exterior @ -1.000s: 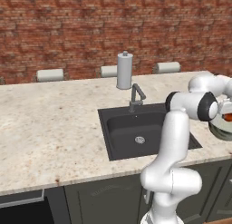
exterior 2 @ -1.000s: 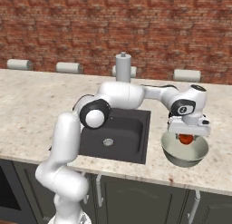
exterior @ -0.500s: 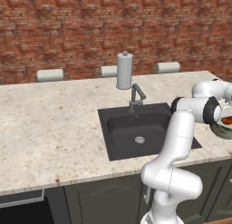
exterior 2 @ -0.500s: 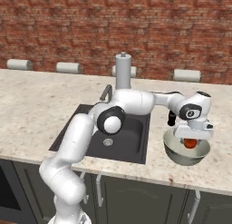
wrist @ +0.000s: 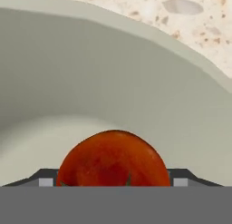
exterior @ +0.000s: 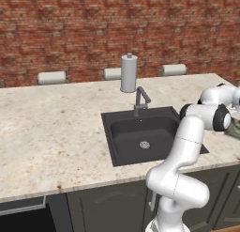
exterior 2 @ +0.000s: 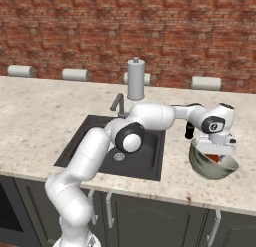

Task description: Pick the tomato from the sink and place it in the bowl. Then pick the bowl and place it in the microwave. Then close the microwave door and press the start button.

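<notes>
- One small round red-orange tomato [wrist: 113,158] sits inside the deep round pale greenish-grey bowl [exterior 2: 213,163], low against the whitish inner wall; from the right side a patch of red shows just over the rim.
- Directly above that bowl hangs the white arm's claw [exterior 2: 214,150], pointing down into it, its jaws standing wide on either side of the tomato; whether they touch it I cannot tell.
- Off to the right of the dark grey rectangular sink [exterior 2: 150,158], the bowl rests on the speckled beige stone surface [exterior 2: 40,116], near its front edge.
- Nothing but the round silver drain [exterior: 144,144] shows in the sink basin, with the grey angular faucet [exterior: 140,100] at its back edge.
- Behind the faucet stands an upright silver-grey cylinder [exterior: 129,73], against the red brick wall [exterior: 93,29].
- Several pale rounded seat backs stand behind the counter's far edge, in front of that wall.
- Below the surface run dark grey-green cabinet doors [exterior 2: 150,218].
</notes>
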